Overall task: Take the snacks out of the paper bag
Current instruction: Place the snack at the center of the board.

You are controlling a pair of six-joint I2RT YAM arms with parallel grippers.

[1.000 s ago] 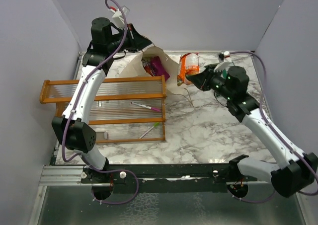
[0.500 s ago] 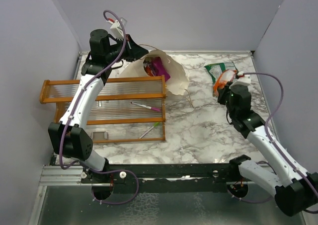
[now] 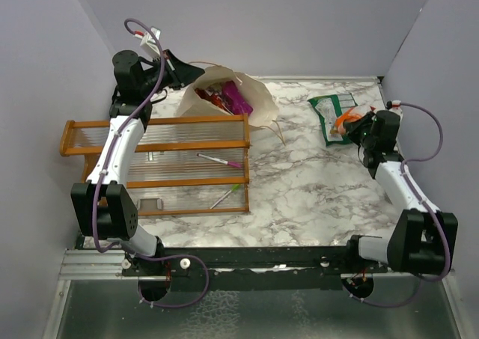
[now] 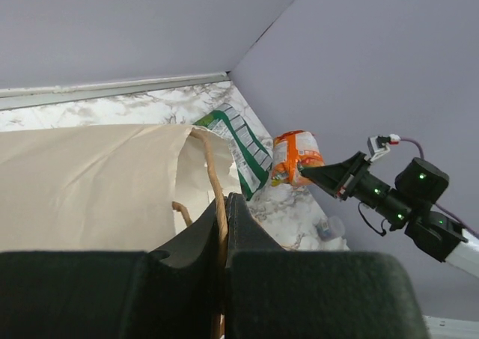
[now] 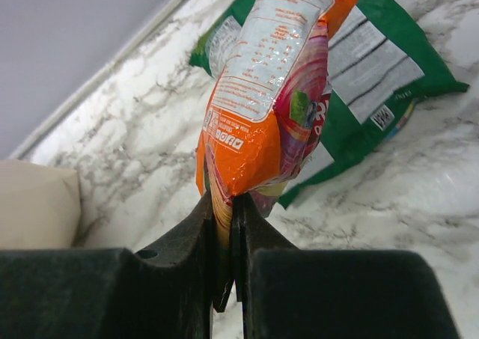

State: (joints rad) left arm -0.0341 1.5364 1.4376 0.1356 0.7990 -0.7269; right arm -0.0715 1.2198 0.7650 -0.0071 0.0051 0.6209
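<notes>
This is looking like a robotics lab cell: plain lilac-grey panels (image 3: 299,25) are boxing in a marble-patterned table (image 3: 314,197), with a left arm (image 3: 120,144) and a right arm (image 3: 397,185) sitting bolted to a metal rail (image 3: 262,258).

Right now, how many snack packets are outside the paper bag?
2: green packet on the table, far right; orange packet pinched in the right gripper. Others may hide behind the bag.

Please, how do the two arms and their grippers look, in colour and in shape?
The left arm and right arm have white links between bulky black joints. A thin lilac cable loops along each. The left gripper and right gripper have black, wedge-shaped fingers. Small green lights glow on the right arm.
</notes>
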